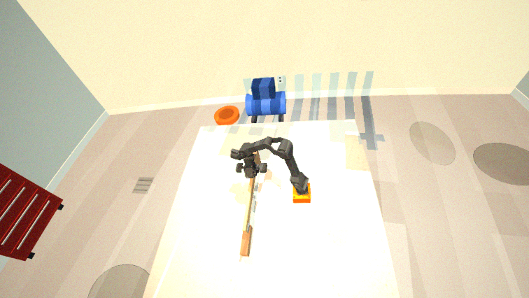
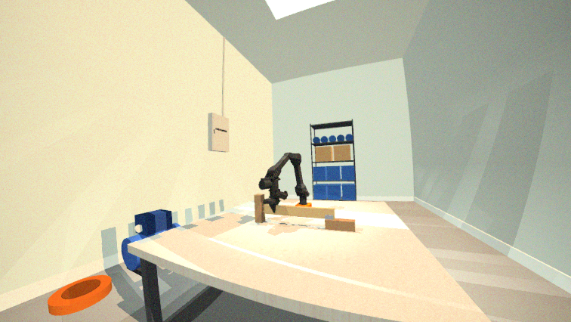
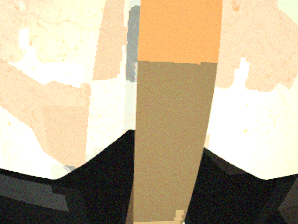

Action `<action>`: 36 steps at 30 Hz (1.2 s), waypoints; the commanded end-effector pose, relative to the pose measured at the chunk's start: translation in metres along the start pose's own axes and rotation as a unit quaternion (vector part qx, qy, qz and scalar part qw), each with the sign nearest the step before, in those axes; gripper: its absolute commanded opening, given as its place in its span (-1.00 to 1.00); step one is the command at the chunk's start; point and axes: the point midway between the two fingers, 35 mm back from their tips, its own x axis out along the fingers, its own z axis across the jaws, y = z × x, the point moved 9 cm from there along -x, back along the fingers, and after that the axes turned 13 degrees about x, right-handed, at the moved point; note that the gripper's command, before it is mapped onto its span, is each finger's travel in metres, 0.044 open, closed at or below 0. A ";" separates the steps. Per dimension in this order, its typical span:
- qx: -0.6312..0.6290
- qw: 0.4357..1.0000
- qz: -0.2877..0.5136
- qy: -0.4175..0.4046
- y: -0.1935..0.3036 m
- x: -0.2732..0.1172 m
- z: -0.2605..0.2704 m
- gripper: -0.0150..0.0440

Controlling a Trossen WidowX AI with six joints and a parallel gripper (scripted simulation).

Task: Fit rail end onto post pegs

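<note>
The long wooden rail [image 1: 248, 205] [image 2: 299, 210] [image 3: 175, 110] is off the table along its visible length and looks about level in the exterior view. Its far end sits at the grey bracket [image 2: 328, 217] on the low footboard block [image 1: 245, 245] [image 2: 344, 225]. My gripper [image 1: 250, 175] [image 2: 273, 208] [image 3: 167, 165] is shut on the rail near its post end, one finger on each side. The upright post [image 1: 257, 158] [image 2: 259, 208] stands right beside that end. The pegs and holes are hidden, and I cannot tell whether the rail end touches the post.
The arm's orange base [image 1: 301, 199] [image 2: 304, 204] stands on the table beside the rail, and the arm arches over to the post end. A blue compressor [image 1: 265, 103] and an orange ring [image 1: 226, 115] [image 2: 79, 295] are on the floor beyond the table's edge.
</note>
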 end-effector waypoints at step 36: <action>0.000 1.000 0.000 0.002 -0.003 -0.001 0.001 -0.49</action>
